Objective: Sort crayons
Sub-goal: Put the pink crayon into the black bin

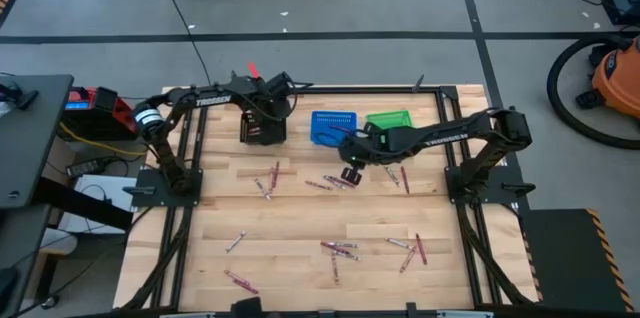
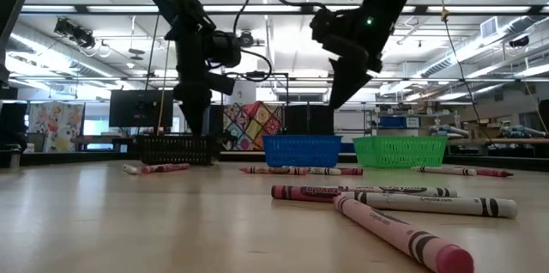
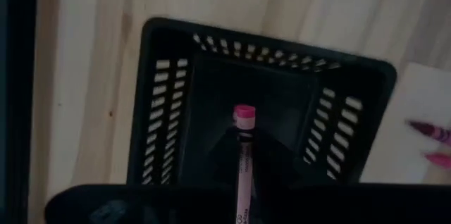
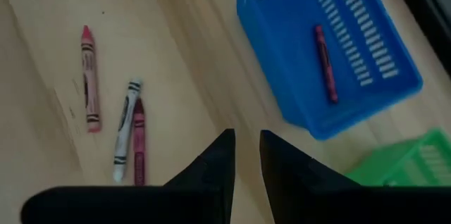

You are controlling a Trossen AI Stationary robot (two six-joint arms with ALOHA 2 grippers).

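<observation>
My left gripper point(image 1: 262, 116) hangs over the black mesh basket point(image 3: 169, 111) at the table's far left. It is shut on a pink crayon point(image 3: 243, 155). My right gripper point(image 4: 245, 139) is a little open and empty, raised above the table in front of the blue basket point(image 4: 366, 90). A red crayon point(image 4: 325, 62) lies on the blue basket's floor. A pink crayon point(image 4: 88, 76), a white one point(image 4: 125, 129) and a magenta one point(image 4: 139, 139) lie flat on the wood near my right gripper. The green basket point(image 1: 390, 119) stands right of the blue one. My left gripper pinches the pink crayon between its two fingers, which point down from above. The crayon lies along the fingers. Its pink tip point(image 3: 243, 115) sticks out past the fingertips over the inside of the black basket, clear of the floor.
Several more crayons lie scattered over the middle and near part of the table point(image 1: 340, 250), some close to the low camera point(image 2: 395, 230). Both arms' bases stand at the table's left and right sides. The dark frame rail point(image 1: 330, 88) runs along the far edge.
</observation>
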